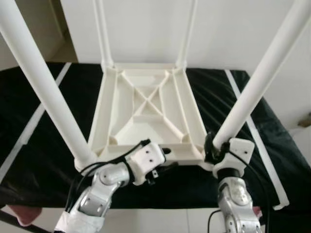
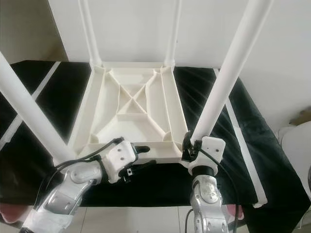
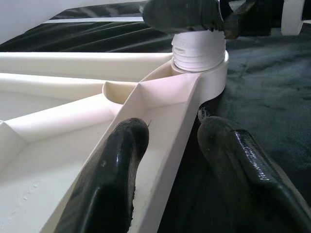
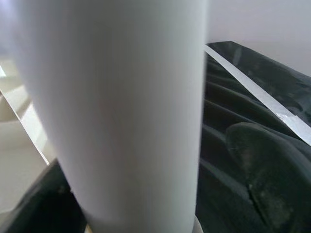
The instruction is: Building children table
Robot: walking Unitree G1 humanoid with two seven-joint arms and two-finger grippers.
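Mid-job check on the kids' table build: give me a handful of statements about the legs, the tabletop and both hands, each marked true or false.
1. The tabletop lies upside down on the black cloth, ribs facing up. True.
2. Only two legs stand in the tabletop's corners. False: four legs rise from it, one at each corner.
3. The right hand is at the base of the near right leg, its fingers around it. True.
4. The left hand holds a loose leg in the air. False: its fingers straddle the tabletop's near rim beside the near right corner socket.
5. The cloth is plain black all over. False: white stripes run across it.
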